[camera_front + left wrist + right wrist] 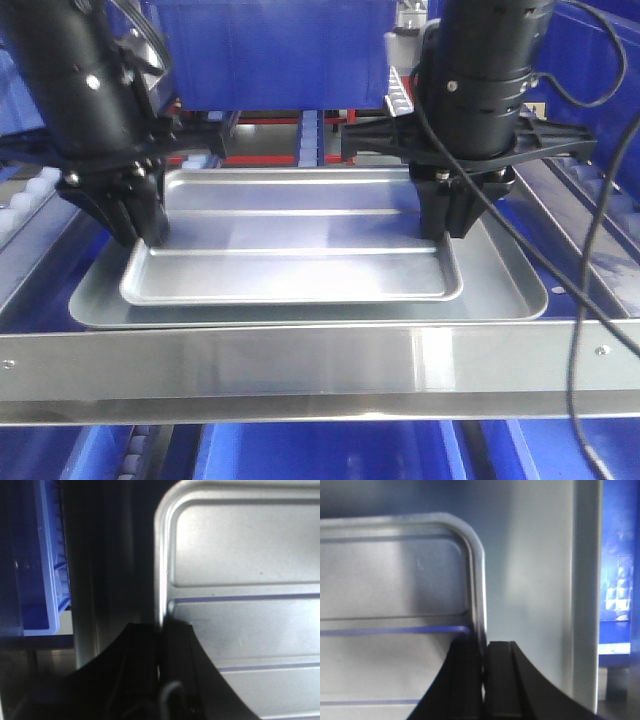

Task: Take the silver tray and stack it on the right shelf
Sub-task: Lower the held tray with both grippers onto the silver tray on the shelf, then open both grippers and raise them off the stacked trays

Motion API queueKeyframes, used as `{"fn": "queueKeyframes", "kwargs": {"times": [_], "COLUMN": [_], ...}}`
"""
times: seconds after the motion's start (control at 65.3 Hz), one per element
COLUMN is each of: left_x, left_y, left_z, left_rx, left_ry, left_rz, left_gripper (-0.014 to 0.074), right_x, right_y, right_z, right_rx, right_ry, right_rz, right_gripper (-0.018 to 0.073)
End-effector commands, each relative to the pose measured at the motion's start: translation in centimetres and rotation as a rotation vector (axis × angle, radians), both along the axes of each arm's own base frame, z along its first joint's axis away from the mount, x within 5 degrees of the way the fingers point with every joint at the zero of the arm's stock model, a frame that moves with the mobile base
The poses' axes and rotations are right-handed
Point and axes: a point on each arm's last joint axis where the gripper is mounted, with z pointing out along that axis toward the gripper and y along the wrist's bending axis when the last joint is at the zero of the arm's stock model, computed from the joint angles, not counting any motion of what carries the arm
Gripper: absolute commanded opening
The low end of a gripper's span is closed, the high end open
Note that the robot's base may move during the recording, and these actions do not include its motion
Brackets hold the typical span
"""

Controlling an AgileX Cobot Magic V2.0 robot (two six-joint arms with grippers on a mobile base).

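Past the right shelf's front bar (300,372), the silver tray (300,262) lies crosswise inside the duller grey tray (510,300), left gripper (140,222) and right gripper (455,215) each clamped on a short-end rim, equally near

Blue plastic bins on all sides, under cool, bright light.

A large blue bin (270,50) filled the background at top centre, and more blue bins (330,452) sat low in front. A strip of red (262,125) showed beneath the far bin, beside a blue divider (309,135). White rollers (28,196) lined the left edge. Black cables (585,250) hung down at the right. The left wrist view showed a blue bin wall (42,555) beside a grey upright (82,580).
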Motion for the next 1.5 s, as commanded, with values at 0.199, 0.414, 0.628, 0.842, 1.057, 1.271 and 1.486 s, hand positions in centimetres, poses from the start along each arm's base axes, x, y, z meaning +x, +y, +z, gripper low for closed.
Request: {"fn": "queueKeyframes", "kwargs": {"times": [0.199,0.414,0.628,0.842,1.057,1.271,1.486], "left_x": [0.44,0.42,0.46,0.66,0.61,0.69,0.90], "left_y": [-0.10,-0.09,-0.12,-0.10,-0.06,-0.12,-0.25], "left_z": [1.98,1.97,2.00,2.09,2.07,2.12,2.49], "left_rx": [-0.017,-0.016,-0.019,-0.011,-0.008,-0.014,-0.025], "left_ry": [-0.085,-0.083,-0.088,-0.115,-0.109,-0.119,-0.137], "left_rz": [-0.030,-0.029,-0.030,-0.041,-0.041,-0.042,-0.043], "left_gripper": [-0.0090,-0.0091,-0.0091,-0.0091,-0.0050,0.0299,0.0229], "right_x": [1.07,1.06,0.99,0.99,0.99,1.05,1.11], "right_y": [0.00,-0.02,-0.09,-0.09,-0.09,-0.03,-0.03], "right_z": [3.20,3.19,3.13,3.13,3.13,3.18,3.42], "right_rx": [0.052,0.051,0.043,0.043,0.043,0.049,0.047], "right_ry": [-0.170,-0.168,-0.157,-0.157,-0.157,-0.166,-0.166], "right_rz": [0.040,0.039,0.035,0.035,0.035,0.038,0.034], "right_gripper": [0.0078,0.0078,0.0078,0.0082,0.0190,0.0465,0.0529]}}
